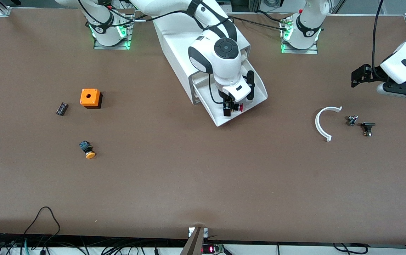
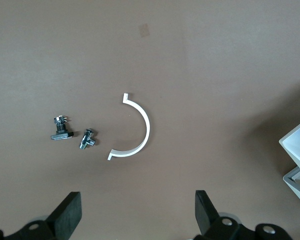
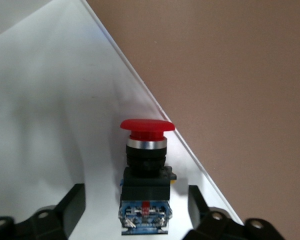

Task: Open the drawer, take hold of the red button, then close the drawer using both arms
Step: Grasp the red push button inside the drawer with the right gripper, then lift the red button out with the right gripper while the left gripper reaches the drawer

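- Spread wide and holding nothing, the right gripper [image 3: 135,210] has one finger on each side of the button [image 3: 145,175], with a gap showing between each finger and the button's dark body.
- Red cap and blocky body lie on the white floor of the drawer [image 1: 256,97] – the button [image 1: 238,107] sits close to the tray's front wall, toward the front camera.
- Pulled out of the white cabinet [image 1: 174,46], the drawer points toward the front camera, and the cabinet stands near the worktop's edge where the arm bases are.
- Also spread wide and empty, the left gripper [image 2: 135,215] hangs over bare worktop near the edge at the left arm's end – this arm waits.
- Below it lie a white half-ring [image 2: 137,130] and two small metal parts [image 2: 72,135], just beside each other.
- Toward the right arm's end lie an orange cube [image 1: 90,97], a small dark part [image 1: 61,108] and a yellow-capped button [image 1: 87,149], the last nearest the front camera.
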Controlling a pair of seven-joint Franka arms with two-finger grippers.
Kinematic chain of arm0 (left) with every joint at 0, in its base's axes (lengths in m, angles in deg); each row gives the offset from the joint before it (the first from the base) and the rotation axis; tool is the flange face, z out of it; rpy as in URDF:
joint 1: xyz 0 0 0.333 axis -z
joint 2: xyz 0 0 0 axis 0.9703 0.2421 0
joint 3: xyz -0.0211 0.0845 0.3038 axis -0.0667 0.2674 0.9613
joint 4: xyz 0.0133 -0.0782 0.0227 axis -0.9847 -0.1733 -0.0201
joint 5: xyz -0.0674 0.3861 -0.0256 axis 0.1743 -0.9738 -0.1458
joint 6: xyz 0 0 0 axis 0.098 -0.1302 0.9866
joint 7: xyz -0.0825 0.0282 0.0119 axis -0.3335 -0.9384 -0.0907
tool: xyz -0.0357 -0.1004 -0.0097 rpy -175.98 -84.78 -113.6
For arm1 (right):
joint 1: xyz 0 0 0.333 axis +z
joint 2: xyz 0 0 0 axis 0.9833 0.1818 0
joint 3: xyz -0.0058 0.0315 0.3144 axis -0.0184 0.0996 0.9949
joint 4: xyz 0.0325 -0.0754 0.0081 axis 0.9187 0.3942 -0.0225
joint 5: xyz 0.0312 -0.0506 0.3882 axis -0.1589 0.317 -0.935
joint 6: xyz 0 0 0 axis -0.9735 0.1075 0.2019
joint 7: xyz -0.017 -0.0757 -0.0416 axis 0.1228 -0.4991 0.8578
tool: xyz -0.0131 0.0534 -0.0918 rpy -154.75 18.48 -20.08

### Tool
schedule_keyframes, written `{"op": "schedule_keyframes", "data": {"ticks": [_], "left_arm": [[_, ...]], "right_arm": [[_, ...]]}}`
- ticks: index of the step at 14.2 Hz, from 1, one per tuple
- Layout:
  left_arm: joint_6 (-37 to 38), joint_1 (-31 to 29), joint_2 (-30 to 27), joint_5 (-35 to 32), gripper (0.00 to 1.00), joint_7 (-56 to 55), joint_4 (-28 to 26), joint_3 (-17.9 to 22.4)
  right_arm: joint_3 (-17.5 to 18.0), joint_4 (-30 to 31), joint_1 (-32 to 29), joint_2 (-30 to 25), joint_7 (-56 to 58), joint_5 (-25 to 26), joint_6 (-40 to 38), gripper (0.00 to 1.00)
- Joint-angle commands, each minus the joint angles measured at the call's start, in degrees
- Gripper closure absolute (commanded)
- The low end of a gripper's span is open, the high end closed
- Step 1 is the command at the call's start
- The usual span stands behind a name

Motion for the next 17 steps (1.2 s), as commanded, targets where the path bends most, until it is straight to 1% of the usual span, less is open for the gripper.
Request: {"op": "schedule_keyframes", "data": {"ticks": [1, 2, 4, 5, 7, 9, 11, 12, 14, 15, 17], "left_arm": [[0.24, 0.65, 0.56, 0.3, 0.0, -0.7, 1.35, 0.55], [0.15, 0.56, 0.56, 0.3, 0.0, -0.7, 1.35, 0.55], [0.24, 0.65, 0.56, 0.13, 0.0, -0.79, 1.44, 0.29], [0.24, 0.65, 0.65, -0.13, 0.0, -0.79, 2.31, 0.38], [0.24, 0.65, 0.65, -0.05, 0.0, -0.97, 2.66, 0.12], [0.33, 0.65, 1.0, 0.21, 0.0, -0.97, 2.67, 0.12], [0.24, 0.65, 1.61, 0.22, 0.0, -0.7, 2.67, 0.12], [0.24, 0.65, 1.62, 0.39, 0.0, -0.7, 2.67, 0.12], [0.24, 0.65, 1.88, 0.48, 0.0, -0.62, 2.75, 0.12], [0.24, 0.65, 1.88, 0.48, 0.0, -0.62, 2.75, 0.12], [-0.46, 0.65, 2.14, 0.57, 0.0, -1.23, 2.84, 0.12]], "right_arm": [[-0.77, -1.95, 1.03, 1.3, -1.37, 0.23, 1.54, 0.4], [-0.77, -2.03, 1.03, 1.3, -1.28, 0.41, 2.42, 0.55], [-1.03, -2.03, 1.12, 1.21, -1.11, 0.41, 2.86, 0.68], [-1.38, -2.03, 1.38, 0.95, -1.28, 0.84, 3.3, 0.73], [-2.43, -2.03, 2.18, 0.34, -1.28, 1.37, 3.13, 0.79], [-2.53, -2.03, 2.18, -1.42, -1.46, 1.38, 2.69, 0.83], [-2.96, -1.95, 2.0, -4.14, -2.42, 1.29, 1.12, 0.83], [-3.93, -1.95, 1.83, -5.89, -3.73, 1.2, -0.63, 0.83], [-7.08, -0.9, 1.3, -8.18, -8.46, 0.76, -1.53, 0.83], [-8.06, 1.11, 1.21, -9.59, -11.71, 0.67, -1.44, 0.83], [-11.47, 6.64, 1.12, -12.66, -19.08, 0.67, -1.44, 0.83]]}}
